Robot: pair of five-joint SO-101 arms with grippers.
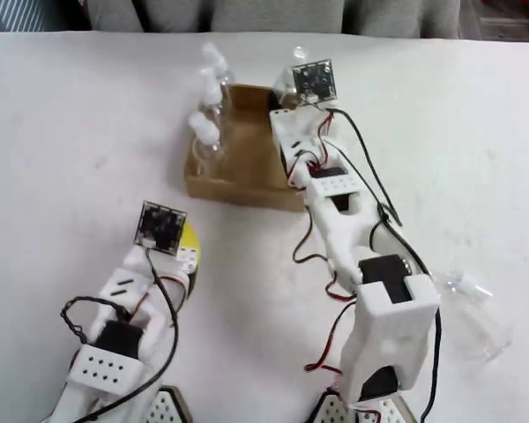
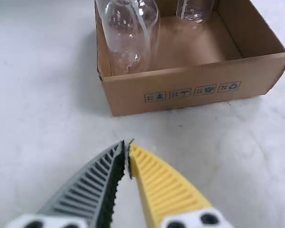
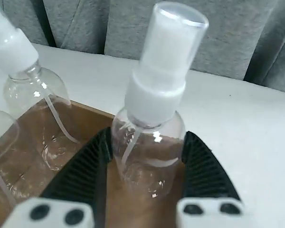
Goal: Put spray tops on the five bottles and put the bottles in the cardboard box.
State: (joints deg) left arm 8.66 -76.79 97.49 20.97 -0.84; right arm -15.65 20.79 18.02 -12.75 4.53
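Bottles with spray tops (image 1: 210,90) stand three in a row along one side of the cardboard box (image 1: 247,181) as the right gripper (image 3: 147,141) holds a fourth bottle (image 3: 151,118) at the box's far corner. Its black fingers (image 3: 85,166) press against the clear body just below the shoulder; whether the base rests on the box floor cannot be told. A white spray top (image 3: 168,52) is seated on this fourth bottle. A fifth bottle (image 1: 473,317) lies on its side on the table (image 1: 88,132), beside the right arm's base and well apart from the box; whether it carries a top is hard to make out. The left gripper (image 2: 128,148) sits near the box's front wall, its grey and yellow halves closed together on nothing. The bottles look light, thin-walled and smooth, likely to dent under a hard squeeze and to roll or slip when lying down. The sound hold appears to be across the round body, as here, not on the tall top, which could twist or pop loose.
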